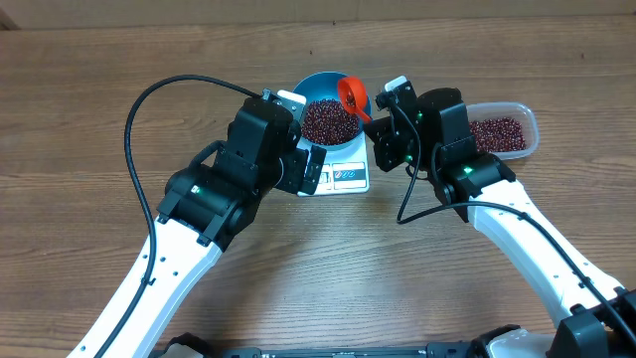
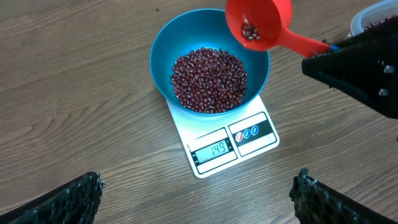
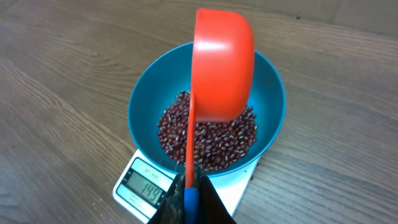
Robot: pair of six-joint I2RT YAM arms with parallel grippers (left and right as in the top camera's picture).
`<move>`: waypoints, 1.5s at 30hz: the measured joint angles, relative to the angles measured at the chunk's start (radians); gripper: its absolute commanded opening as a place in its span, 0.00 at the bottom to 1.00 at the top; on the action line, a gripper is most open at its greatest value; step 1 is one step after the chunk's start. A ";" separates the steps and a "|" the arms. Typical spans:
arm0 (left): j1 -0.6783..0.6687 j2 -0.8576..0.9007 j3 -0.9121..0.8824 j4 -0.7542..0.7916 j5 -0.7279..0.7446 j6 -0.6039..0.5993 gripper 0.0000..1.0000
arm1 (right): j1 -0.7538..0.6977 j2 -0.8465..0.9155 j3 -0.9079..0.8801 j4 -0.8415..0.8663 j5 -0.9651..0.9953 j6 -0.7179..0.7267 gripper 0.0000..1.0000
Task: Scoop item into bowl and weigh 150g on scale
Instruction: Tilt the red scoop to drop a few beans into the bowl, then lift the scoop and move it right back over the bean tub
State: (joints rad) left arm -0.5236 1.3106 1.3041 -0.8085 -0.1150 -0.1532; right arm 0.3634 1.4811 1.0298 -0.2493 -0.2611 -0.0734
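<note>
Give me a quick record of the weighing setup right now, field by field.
bowl: blue, on the scale, holding beans
display: reads 149
scoop: orange, tilted over the bowl, a few beans inside
right gripper: shut on the scoop handle
left gripper: open, empty, near the scale
tub: clear, holds more beans, by the right arm
</note>
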 measured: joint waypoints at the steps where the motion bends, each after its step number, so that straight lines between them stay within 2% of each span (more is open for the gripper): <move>1: 0.000 0.000 0.000 0.000 0.000 0.000 1.00 | 0.000 0.000 0.000 0.005 0.005 -0.003 0.04; 12: 0.000 0.000 0.000 0.000 0.000 0.000 0.99 | 0.010 0.000 0.000 0.003 0.033 -0.143 0.04; 33: 0.000 0.000 0.000 0.000 0.000 0.000 1.00 | 0.016 0.000 0.000 -0.035 0.098 -0.207 0.04; 40: 0.000 0.000 0.000 0.000 0.000 0.000 0.99 | 0.016 0.000 0.000 -0.021 0.086 -0.089 0.04; 45: 0.000 0.000 0.000 0.000 0.000 0.000 1.00 | 0.009 0.000 0.000 -0.010 0.016 0.097 0.04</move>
State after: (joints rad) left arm -0.5236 1.3106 1.3041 -0.8085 -0.1150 -0.1532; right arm 0.3721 1.4815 1.0298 -0.2592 -0.2447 0.0238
